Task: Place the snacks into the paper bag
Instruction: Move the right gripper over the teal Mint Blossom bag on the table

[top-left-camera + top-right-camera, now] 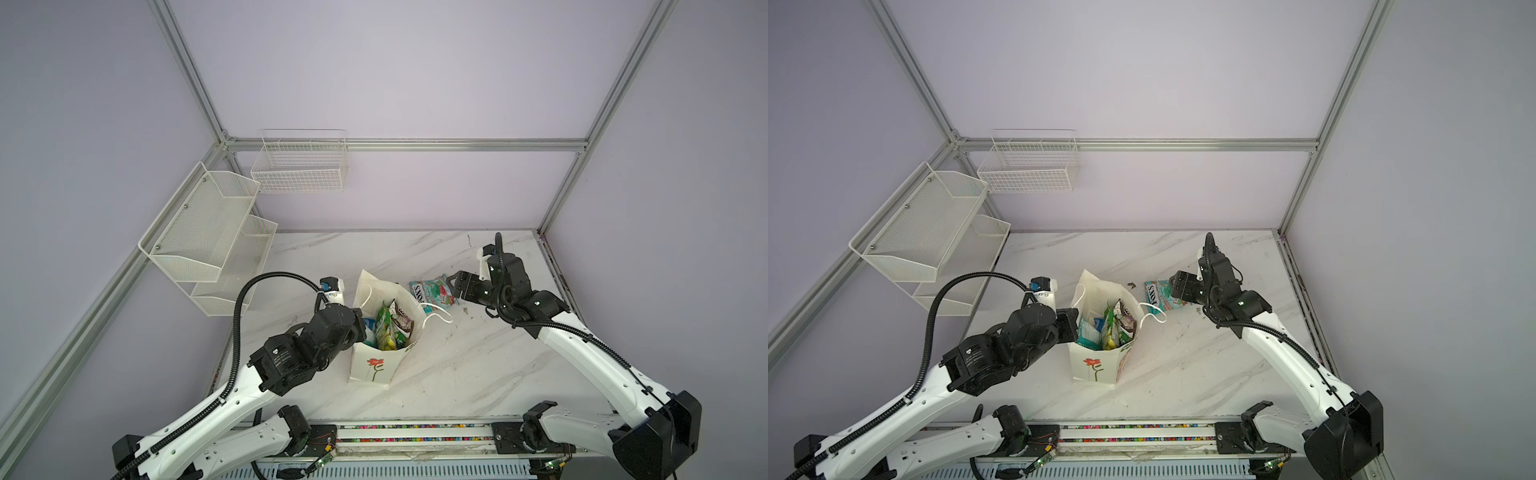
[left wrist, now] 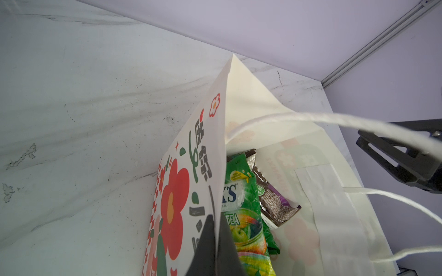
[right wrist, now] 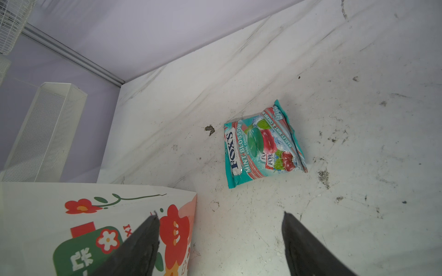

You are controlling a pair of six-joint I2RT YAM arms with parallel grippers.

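Right wrist view: pouch (image 3: 263, 143) lay on the table (image 3: 358, 107), ahead of the right gripper (image 3: 220, 215), untouched.
Its jaws stood wide and empty; the left gripper (image 2: 215, 239) pinched the bag (image 2: 251, 100) rim.

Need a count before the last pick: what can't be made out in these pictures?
- Paper bag: what lies low inside is hidden in both top views and the left wrist view by its walls and the green pouch on top; uncountable.
- Left hand: its grip is hidden in both top views by its wrist and the bag's rim.
- Teal pouch: in both top views, one end covered by the open right hand.
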